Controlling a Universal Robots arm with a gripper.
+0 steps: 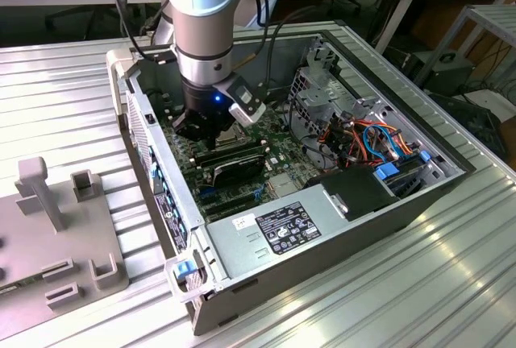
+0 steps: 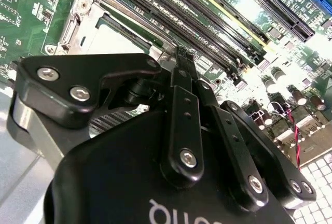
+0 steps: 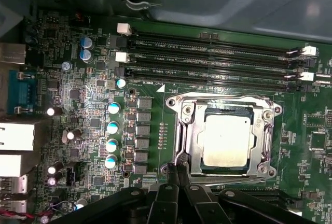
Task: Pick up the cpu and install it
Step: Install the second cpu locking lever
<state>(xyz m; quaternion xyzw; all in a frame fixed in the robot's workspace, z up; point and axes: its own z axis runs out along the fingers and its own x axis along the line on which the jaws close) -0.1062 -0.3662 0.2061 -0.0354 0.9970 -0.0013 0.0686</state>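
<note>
The cpu [image 3: 227, 141], a small square chip with a silvery top, lies flat in the metal socket frame [image 3: 182, 130] on the green motherboard. It shows as a bright patch [image 2: 116, 42] in the second wrist view. My gripper [image 3: 176, 169] hovers just off one edge of the socket frame. Its black fingers are pressed together with nothing between them, and they are apart from the chip. In the exterior view the gripper [image 1: 211, 129] reaches down into the open computer case [image 1: 161, 163], and the arm partly hides the socket.
Long black memory slots [image 3: 207, 53] run beside the socket, and several capacitors [image 3: 113, 125] stand on its other side. A long black card [image 1: 234, 163], a power supply [image 1: 306, 227] and coloured cables [image 1: 371, 134] sit inside the case. A grey fixture [image 1: 56, 227] lies at the exterior view's left.
</note>
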